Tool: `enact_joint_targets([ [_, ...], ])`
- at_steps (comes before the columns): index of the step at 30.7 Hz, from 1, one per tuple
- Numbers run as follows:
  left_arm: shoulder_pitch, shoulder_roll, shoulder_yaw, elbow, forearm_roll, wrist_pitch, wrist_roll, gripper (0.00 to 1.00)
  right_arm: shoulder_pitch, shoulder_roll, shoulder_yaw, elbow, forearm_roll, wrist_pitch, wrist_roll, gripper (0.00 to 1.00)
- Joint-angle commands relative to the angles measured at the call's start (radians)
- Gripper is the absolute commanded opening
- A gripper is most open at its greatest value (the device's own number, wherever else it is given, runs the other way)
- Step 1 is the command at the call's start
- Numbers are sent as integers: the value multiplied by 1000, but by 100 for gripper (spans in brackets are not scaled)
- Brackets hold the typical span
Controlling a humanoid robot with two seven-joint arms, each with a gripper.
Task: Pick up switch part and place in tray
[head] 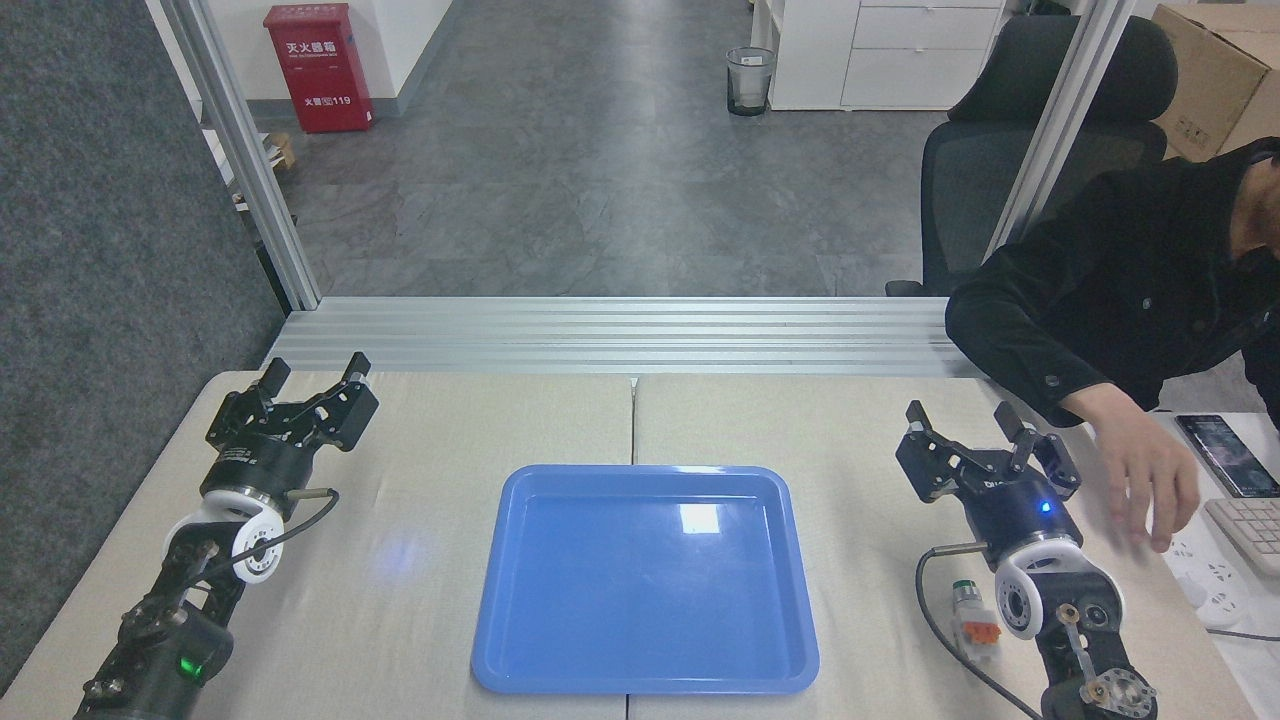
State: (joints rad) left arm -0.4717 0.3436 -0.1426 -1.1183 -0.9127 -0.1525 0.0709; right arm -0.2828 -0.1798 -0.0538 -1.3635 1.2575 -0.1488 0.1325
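Blue tray (645, 585) sits centre on the beige table (420, 560), glossy, nothing in it, a light reflection on its upper right part.

Head view, left side: left gripper (313, 374) rests over the table's far left corner, fingers spread wide, nothing between them. Black body, white wrist ring, a cable looping off it. Well apart from the tray.

Head view, right side: right gripper (965, 420) is over the table right of the tray, fingers also spread wide and empty, a blue light lit on its body. The switch part (973, 615) lies on the table just beside that arm's wrist, on its left, between the wrist and the tray's right rim. It is outside the tray and nearer the arm than the rim. Green cap end points away from me, orange block toward me. A black cable curves past it; can't tell if they touch.

A person's hand (1150, 480) hovers low just right of the right gripper, black sleeve behind it. A phone (1228, 455) and a keyboard (1250, 530) lie at the far right edge.
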Motion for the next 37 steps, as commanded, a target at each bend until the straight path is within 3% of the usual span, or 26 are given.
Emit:
enact_joint_targets([
  [1, 1, 0, 0, 0, 0, 1, 0, 100, -1, 0, -1, 0, 0, 0, -1, 100],
  [37, 1, 0, 0, 0, 0, 1, 0, 100, 1, 6, -1, 0, 0, 2, -2, 100],
])
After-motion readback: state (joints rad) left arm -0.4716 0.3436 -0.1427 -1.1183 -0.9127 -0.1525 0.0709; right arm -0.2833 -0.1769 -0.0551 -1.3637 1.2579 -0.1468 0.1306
